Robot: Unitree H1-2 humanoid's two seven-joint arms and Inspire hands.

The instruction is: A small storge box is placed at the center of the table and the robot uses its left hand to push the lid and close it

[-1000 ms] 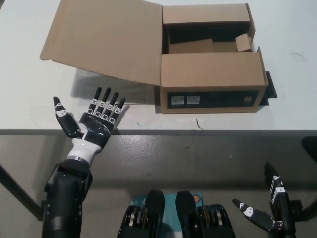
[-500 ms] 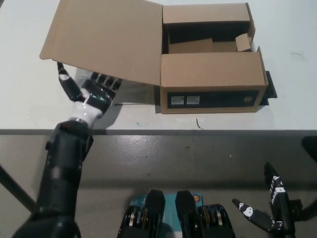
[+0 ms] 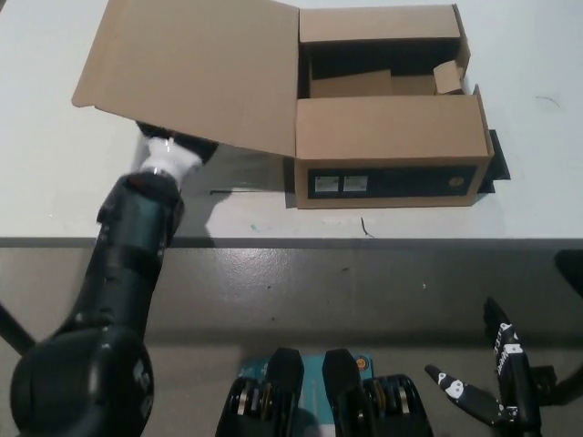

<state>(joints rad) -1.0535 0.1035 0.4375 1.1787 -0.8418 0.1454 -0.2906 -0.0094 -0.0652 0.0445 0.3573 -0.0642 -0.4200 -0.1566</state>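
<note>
White table (image 3: 55, 182) with open cardboard box (image 3: 387, 150), loose cardboard pieces inside.

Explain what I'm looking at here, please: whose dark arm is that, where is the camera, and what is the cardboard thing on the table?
The camera sits on a humanoid robot's head and looks steeply down, so you see its own limbs. The dark arm at the picture's left ends in its left hand, mostly hidden because it has slid under the lid of a cardboard storage box. The box stands on a pale table, open, with the lid spread out flat to the side, and loose cardboard flaps show inside. The job is to push that lid over and close the box. The right hand rests low at the bottom right, fingers apart, holding nothing. Nothing is gripped; whether the hidden hand touches the lid can't be seen.
</note>
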